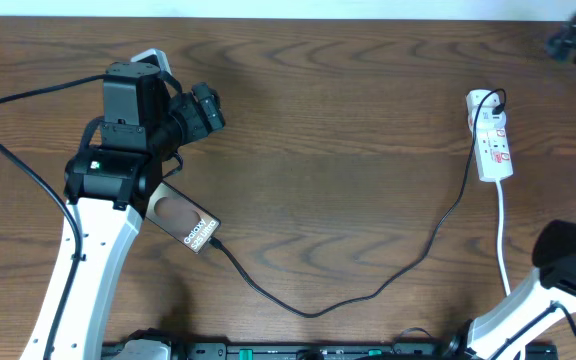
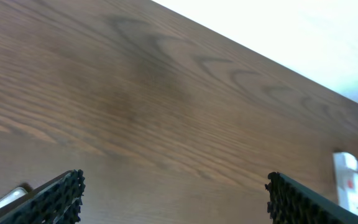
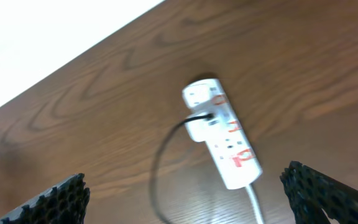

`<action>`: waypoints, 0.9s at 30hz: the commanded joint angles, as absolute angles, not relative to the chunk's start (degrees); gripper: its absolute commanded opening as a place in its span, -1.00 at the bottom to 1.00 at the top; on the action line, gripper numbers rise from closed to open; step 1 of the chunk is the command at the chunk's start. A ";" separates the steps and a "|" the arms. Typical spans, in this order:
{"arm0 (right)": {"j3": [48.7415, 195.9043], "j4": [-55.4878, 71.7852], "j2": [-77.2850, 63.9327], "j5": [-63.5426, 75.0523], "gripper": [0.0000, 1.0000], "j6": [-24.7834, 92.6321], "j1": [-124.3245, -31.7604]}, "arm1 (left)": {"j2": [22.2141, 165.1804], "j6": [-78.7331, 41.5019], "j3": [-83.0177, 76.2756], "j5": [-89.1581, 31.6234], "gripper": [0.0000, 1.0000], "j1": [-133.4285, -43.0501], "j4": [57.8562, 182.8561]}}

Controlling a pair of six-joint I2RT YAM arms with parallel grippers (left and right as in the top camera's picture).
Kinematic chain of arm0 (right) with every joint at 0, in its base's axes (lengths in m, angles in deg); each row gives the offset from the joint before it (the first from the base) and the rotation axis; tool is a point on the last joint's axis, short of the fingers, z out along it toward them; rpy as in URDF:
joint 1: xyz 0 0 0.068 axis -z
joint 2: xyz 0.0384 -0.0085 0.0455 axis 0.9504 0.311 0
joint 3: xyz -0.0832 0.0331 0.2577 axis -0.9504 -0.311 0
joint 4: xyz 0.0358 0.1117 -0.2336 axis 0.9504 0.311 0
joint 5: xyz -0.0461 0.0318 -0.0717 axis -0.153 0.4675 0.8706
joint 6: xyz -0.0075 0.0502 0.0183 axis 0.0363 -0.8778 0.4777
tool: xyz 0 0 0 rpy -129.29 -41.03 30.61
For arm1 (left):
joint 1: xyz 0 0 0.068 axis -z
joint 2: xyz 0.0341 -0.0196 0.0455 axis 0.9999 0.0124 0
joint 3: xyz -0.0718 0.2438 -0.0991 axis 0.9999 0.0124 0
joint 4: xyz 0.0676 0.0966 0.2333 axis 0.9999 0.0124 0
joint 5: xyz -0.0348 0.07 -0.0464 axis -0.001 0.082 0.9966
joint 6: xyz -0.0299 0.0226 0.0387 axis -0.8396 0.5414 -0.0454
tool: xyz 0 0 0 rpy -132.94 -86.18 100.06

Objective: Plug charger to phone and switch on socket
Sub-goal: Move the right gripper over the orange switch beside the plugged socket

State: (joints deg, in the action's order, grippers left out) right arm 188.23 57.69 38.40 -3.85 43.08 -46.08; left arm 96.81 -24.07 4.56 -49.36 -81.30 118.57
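- The overhead camera hangs above and looks straight down on the whole worktop [image 1: 348,90]. It is far enough off to take in the left arm [image 1: 88,250], the right arm [image 1: 558,280] and the socket [image 1: 492,140] at the right.
- The left wrist camera sits well up, facing across bare wood to the worktop's far edge. The left hand [image 2: 176,208] frames its lower corners, and the socket shows small and blurred at its right edge.
- The right wrist camera looks down at a slant from nearer, between the spread fingers of the right hand [image 3: 185,202], with the socket mid-frame.
- All three views share the socket and the wood around it.
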 commanded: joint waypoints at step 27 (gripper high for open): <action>188.43 63.59 62.82 -16.62 0.98 59.72 -39.91 | 96.96 -22.87 3.40 -53.90 0.84 -81.10 120.19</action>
